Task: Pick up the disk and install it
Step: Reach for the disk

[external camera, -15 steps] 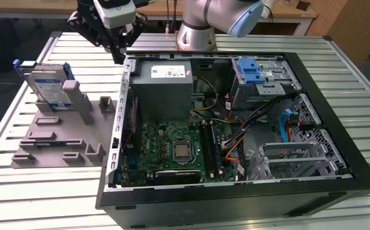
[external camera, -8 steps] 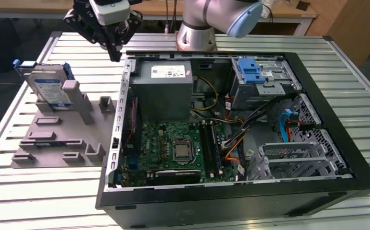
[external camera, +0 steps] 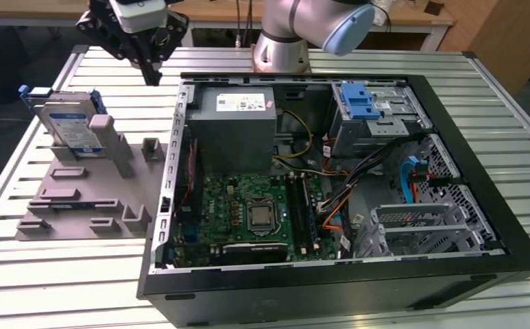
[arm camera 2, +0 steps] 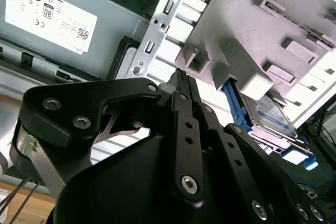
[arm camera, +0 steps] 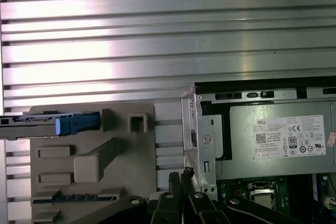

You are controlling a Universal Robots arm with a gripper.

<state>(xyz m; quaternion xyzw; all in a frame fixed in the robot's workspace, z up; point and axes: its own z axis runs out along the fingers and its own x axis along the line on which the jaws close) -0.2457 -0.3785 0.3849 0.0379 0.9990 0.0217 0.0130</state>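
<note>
Black computer case lies open on the slatted worktop. Beside it, the disk stands upright in a grey holder, while the gripper hovers nearby, fingers together and empty.

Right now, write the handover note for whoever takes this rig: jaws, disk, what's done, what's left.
Gripper: jaws shut, holding nothing. It hangs above the table, over the gap between the grey holder and the open computer case, and touches neither.
Disk: stands on edge in the grey holder, on the exterior view's left of the case, apart from the gripper.
Done: nothing that shows; the disk is not yet picked up.
Left: both the pick-up and the install.
</note>
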